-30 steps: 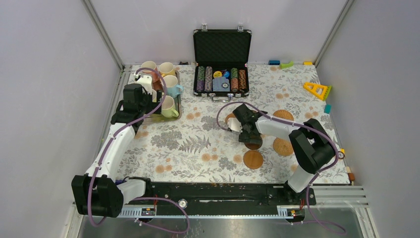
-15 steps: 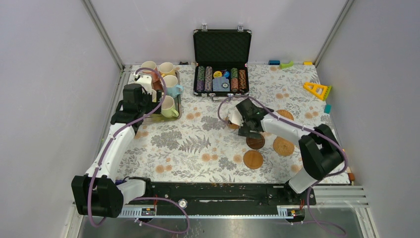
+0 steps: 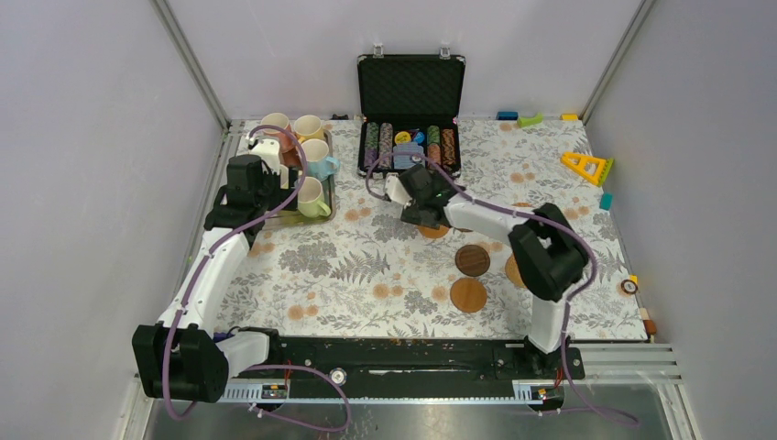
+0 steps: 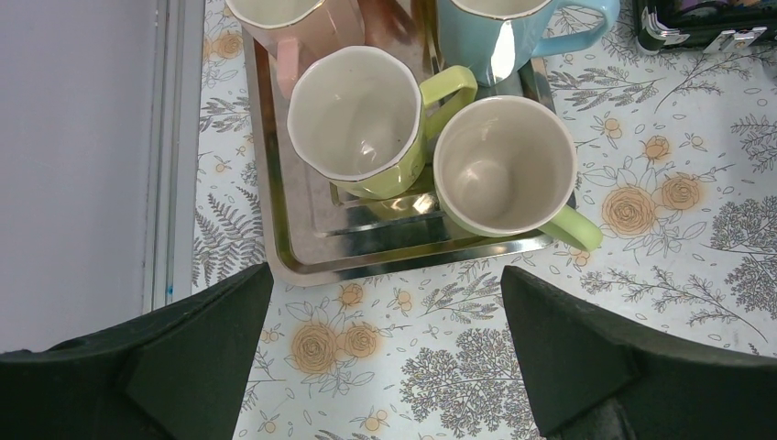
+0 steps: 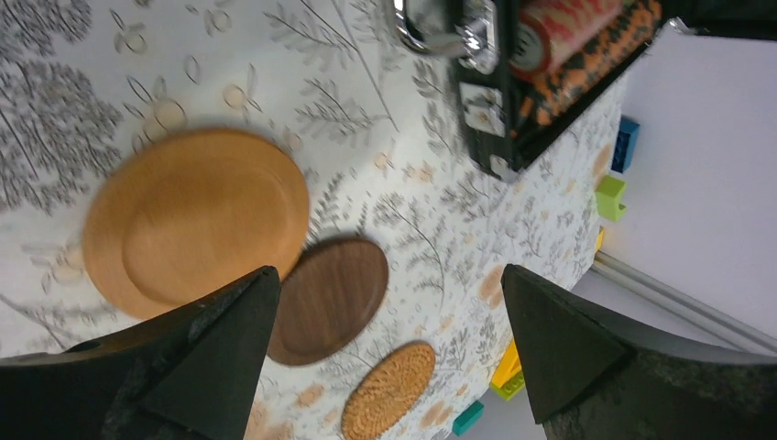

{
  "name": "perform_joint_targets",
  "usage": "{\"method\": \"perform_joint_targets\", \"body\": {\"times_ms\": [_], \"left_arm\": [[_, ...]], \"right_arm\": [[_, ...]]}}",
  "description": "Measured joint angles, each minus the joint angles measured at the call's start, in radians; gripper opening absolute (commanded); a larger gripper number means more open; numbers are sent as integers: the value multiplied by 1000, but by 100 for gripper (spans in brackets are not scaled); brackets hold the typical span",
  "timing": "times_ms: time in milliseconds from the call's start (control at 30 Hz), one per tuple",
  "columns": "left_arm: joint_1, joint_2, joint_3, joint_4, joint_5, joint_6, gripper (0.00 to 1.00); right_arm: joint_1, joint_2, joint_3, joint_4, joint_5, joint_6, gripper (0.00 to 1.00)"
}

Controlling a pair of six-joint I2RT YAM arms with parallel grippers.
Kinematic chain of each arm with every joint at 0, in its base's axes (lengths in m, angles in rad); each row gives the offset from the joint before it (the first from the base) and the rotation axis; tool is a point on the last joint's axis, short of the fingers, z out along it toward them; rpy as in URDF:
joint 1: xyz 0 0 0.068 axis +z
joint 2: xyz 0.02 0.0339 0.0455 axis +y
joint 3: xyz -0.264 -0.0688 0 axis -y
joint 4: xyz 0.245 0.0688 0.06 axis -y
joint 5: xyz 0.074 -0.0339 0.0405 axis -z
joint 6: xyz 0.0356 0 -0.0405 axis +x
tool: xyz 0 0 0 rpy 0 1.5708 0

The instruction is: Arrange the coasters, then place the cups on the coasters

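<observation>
Cups [image 4: 499, 165] on tray [image 4: 385, 264], coasters [image 3: 468, 294] right

Robot lab test cell, pale panel walls [image 3: 92, 137] on aluminium struts [image 3: 190, 64], two arms [image 3: 209, 270] bolted to a black rail [image 3: 412, 353] at 6 o'clock, floral cloth [image 3: 366, 266] as work surface, staged props, poker-chip case [image 3: 410, 87] at 12 o'clock, toy blocks [image 3: 530, 119] at 1 o'clock

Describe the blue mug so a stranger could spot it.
Find the silver tray of pastel mugs at the far left of the table. The light blue mug stands on its right side, behind a pale green mug; it is the only blue one.
</observation>
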Motion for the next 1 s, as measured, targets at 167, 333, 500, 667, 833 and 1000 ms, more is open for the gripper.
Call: {"method": "perform_joint_targets", "body": {"times_ms": [167, 333, 500, 667, 833, 1000], "left_arm": [[3, 0, 0, 0, 0, 0, 99], [3, 0, 0, 0, 0, 0, 99], [3, 0, 0, 0, -2, 0, 99], [3, 1, 0, 0, -4, 0, 99], [3, 6, 0, 1, -5, 0, 99], [3, 11, 0, 0, -8, 0, 99]], "right_arm": [[26, 133, 55, 19, 49, -8, 100], [30, 225, 127, 42, 97, -38, 100], [37, 277, 195, 53, 98, -56, 100], [62, 346, 295, 60, 106, -73, 100], [75, 394, 361, 69, 115, -76, 100], [79, 405, 381, 63, 116, -71, 100]]}}
